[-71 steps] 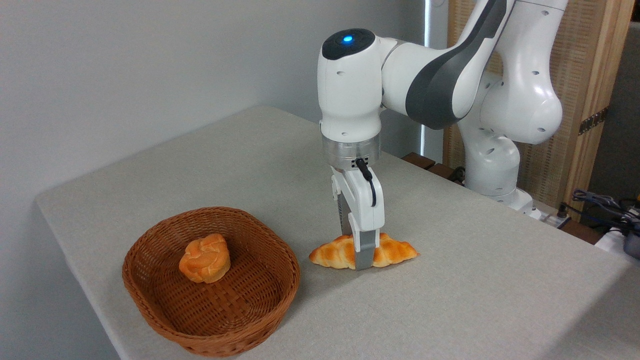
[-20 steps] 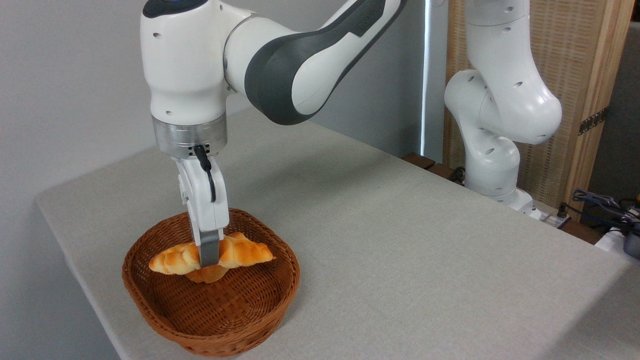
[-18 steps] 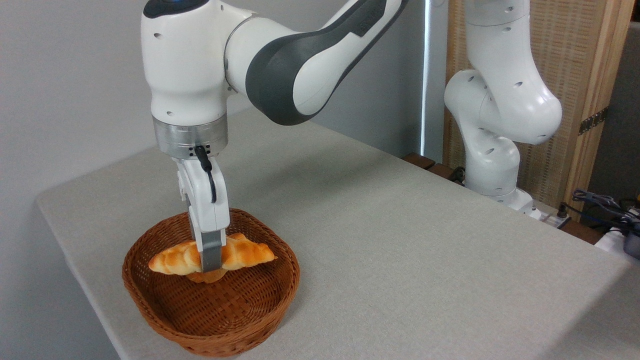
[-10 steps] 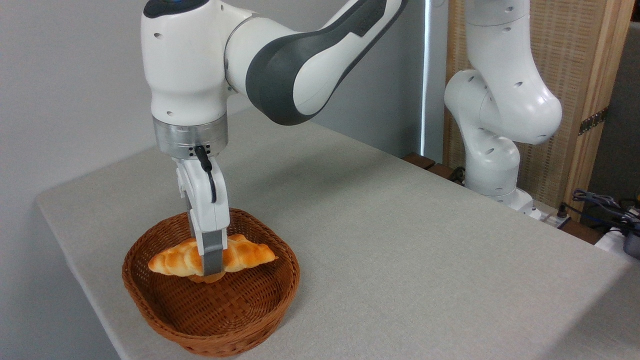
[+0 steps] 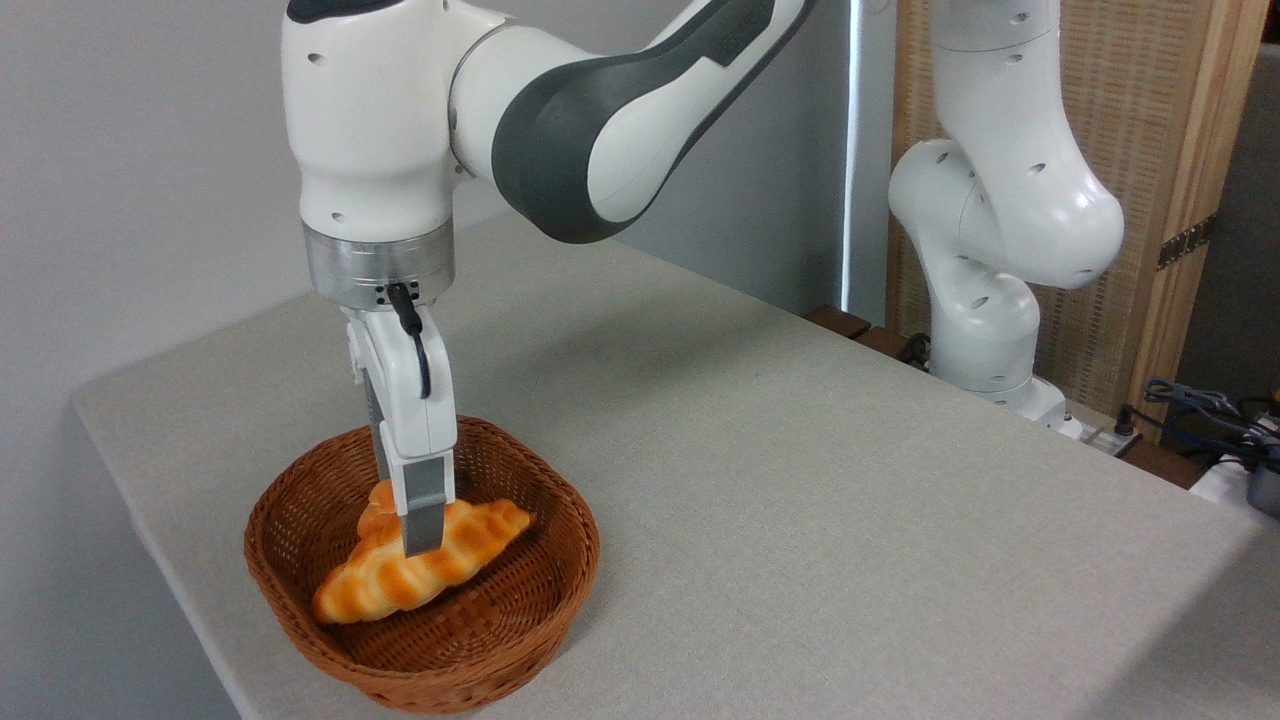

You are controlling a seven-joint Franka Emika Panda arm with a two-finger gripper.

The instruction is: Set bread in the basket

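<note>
Bread [image 5: 415, 575] lies tilted in the basket [image 5: 560, 560], near the table's front left corner. My gripper [image 5: 420, 535] hangs above it; its jaws are almost fully open. It looks light; I'd grasp mid-loaf.

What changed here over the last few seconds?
The gripper carried the bread from the table left over the basket, then let go: the loaf now lies tilted inside, against the bun. Basket and bun stayed put.
</note>
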